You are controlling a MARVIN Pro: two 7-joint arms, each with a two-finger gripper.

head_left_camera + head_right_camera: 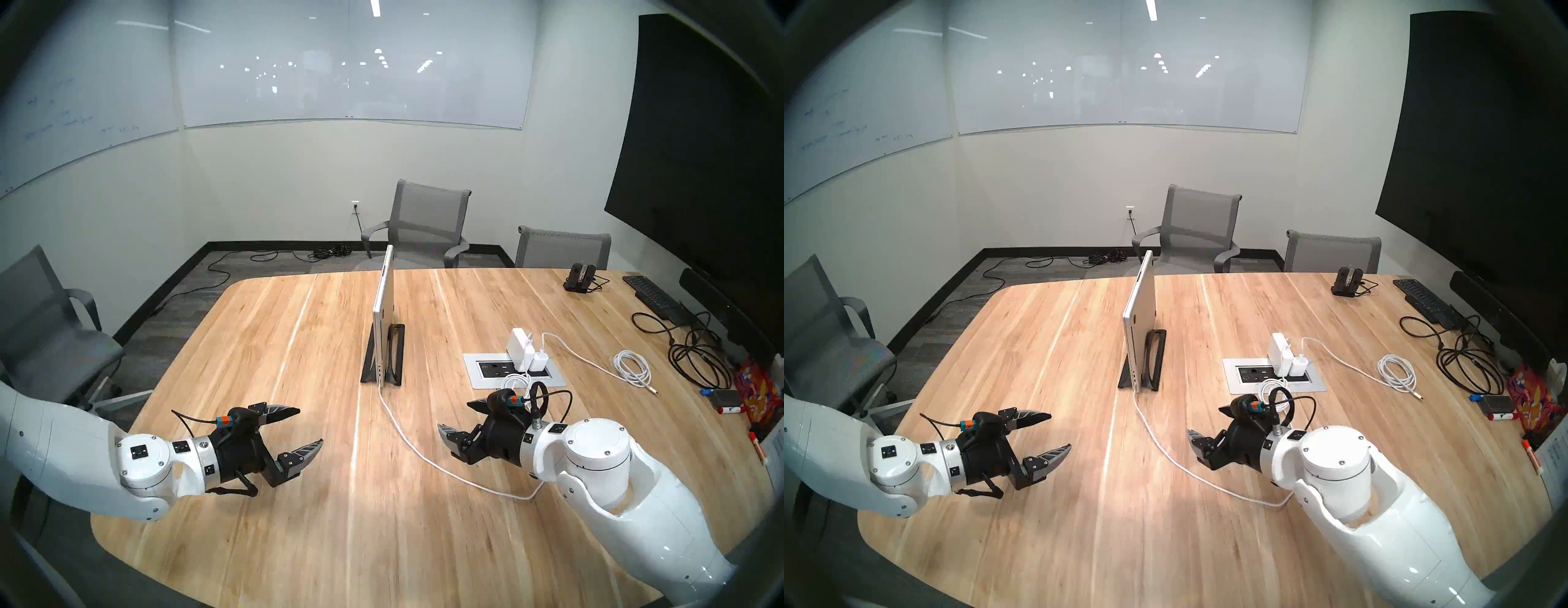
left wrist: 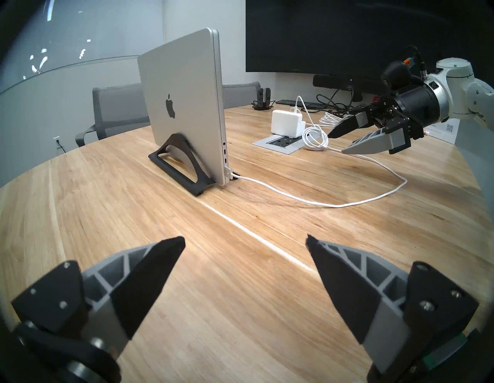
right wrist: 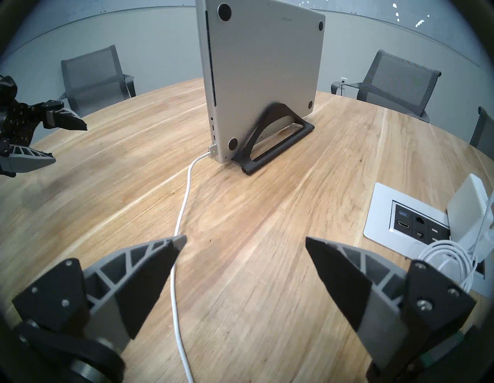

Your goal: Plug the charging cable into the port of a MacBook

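Note:
The silver MacBook [image 1: 384,314] [image 2: 184,107] [image 3: 262,75] stands on edge in a black stand [image 1: 396,352] at mid-table. The white charging cable [image 1: 407,441] [image 3: 184,203] runs across the wood, and its flat connector [image 2: 228,171] [image 3: 213,150] sits against the lowest port on the near edge. My left gripper [image 1: 310,426] [image 2: 246,238] hovers open and empty to the laptop's near left. My right gripper [image 1: 454,415] [image 3: 246,237] is open and empty to the near right, above the cable, holding nothing.
A white charger brick [image 1: 519,342] is plugged into the recessed power box [image 1: 475,373] right of the laptop. Farther right lie a coiled white cable [image 1: 632,367], black cables [image 1: 695,361] and a black keyboard [image 1: 653,297]. Grey chairs ring the table.

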